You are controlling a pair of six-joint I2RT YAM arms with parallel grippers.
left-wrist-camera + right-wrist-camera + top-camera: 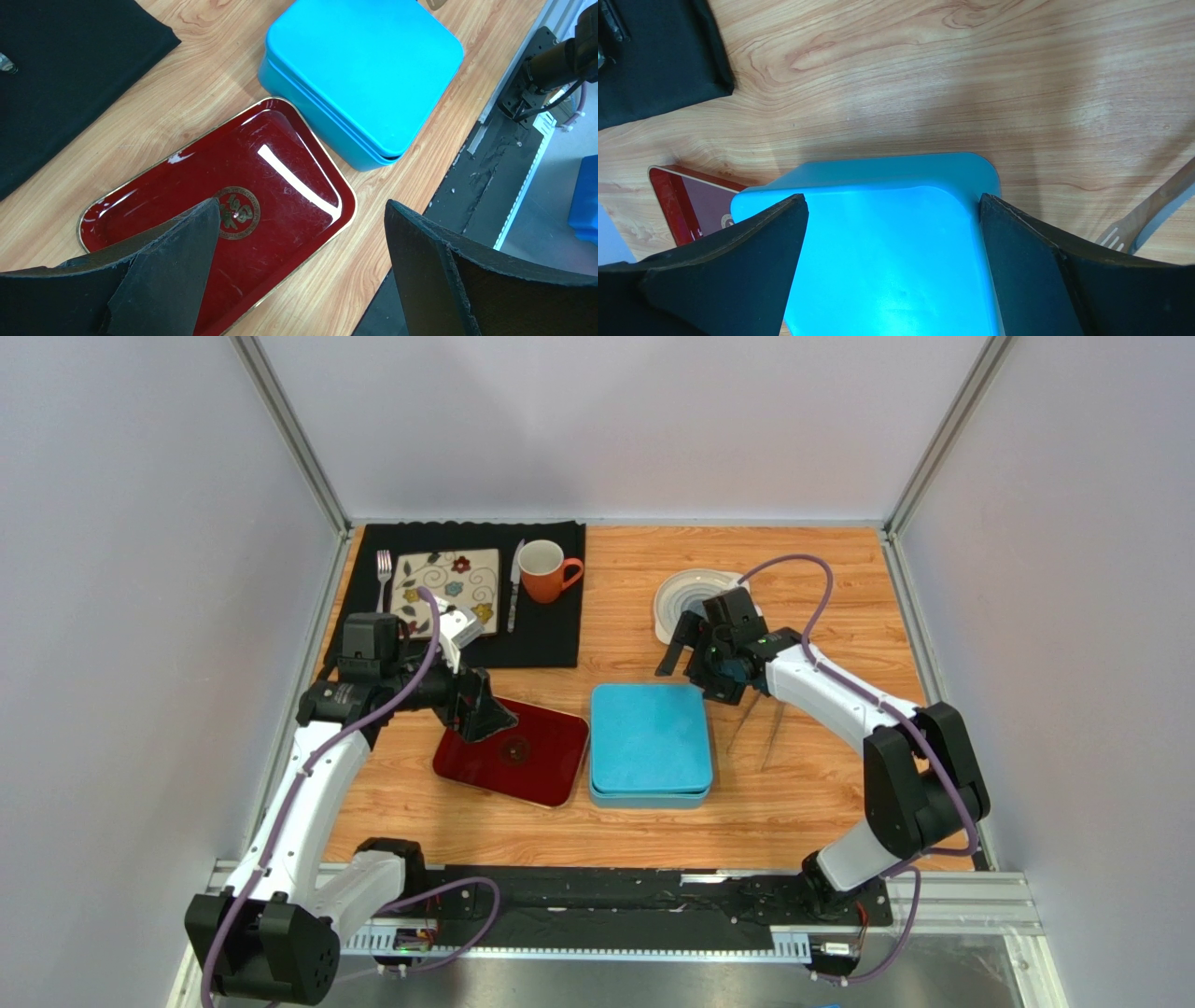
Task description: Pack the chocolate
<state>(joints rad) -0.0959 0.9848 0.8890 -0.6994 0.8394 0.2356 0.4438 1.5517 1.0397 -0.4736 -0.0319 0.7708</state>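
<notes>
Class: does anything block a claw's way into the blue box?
Yes: its lid sits closed. The right claw hangs open near that lid, the left claw open over the red tray. No chocolate is visible.

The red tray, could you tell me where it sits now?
Top view: the red tray lies left of centre, just left of the teal box, under the left gripper.

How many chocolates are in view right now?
0. None on the red tray, none on the table; the blue box is shut, so some may be hidden inside.
</notes>
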